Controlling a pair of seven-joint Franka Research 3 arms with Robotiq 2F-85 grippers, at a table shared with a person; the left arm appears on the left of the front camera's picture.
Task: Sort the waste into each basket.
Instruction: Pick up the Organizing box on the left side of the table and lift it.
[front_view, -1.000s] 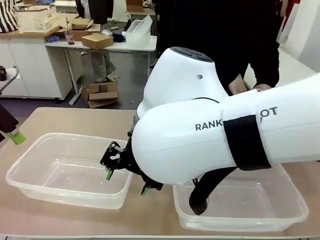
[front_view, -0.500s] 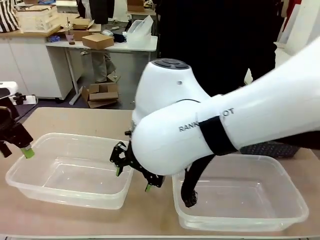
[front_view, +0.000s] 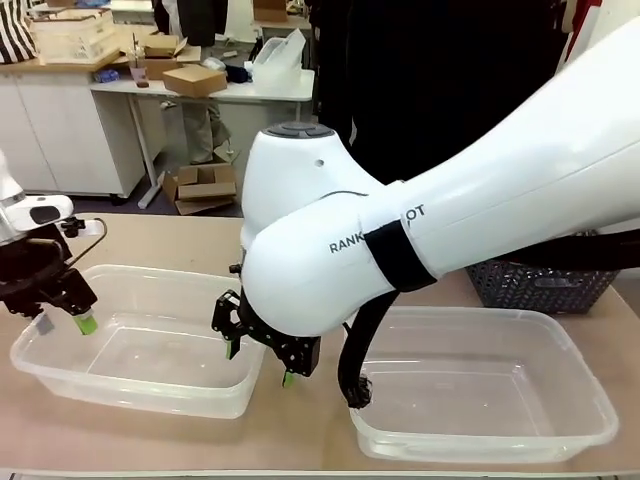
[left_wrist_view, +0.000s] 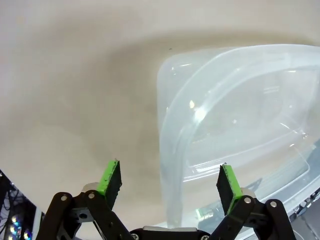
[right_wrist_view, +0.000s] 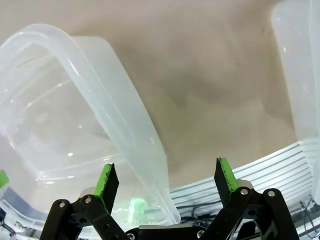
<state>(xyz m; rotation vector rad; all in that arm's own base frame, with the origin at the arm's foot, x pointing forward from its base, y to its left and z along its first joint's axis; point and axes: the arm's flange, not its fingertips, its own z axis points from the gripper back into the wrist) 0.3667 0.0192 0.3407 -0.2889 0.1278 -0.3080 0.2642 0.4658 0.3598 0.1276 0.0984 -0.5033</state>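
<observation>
Two see-through baskets stand empty on the tan table, the left basket (front_view: 60, 370) and the right basket (front_view: 590, 400). My left gripper (front_view: 62, 318) hangs open over the left basket's left end; in the left wrist view the left gripper (left_wrist_view: 169, 180) has that basket's rounded corner rim (left_wrist_view: 167, 135) between its green pads. My right gripper (front_view: 257, 362) is open and straddles the same basket's right rim; in the right wrist view the right gripper (right_wrist_view: 165, 178) has the rim (right_wrist_view: 140, 125) between its fingers, with the other basket (right_wrist_view: 300, 75) off to the side. Neither holds anything. The waste is out of view.
A dark grey lattice basket (front_view: 540, 285) stands behind the right basket. My right arm's bulky white elbow (front_view: 330, 250) spans the table's middle. A person in dark clothes (front_view: 430, 90) stands at the far side. Bare table (front_view: 180, 235) lies beyond the left basket.
My left gripper has come in from the left edge to over the left basket's end. The right arm's elbow swung left and up, uncovering the right basket and the lattice basket.
</observation>
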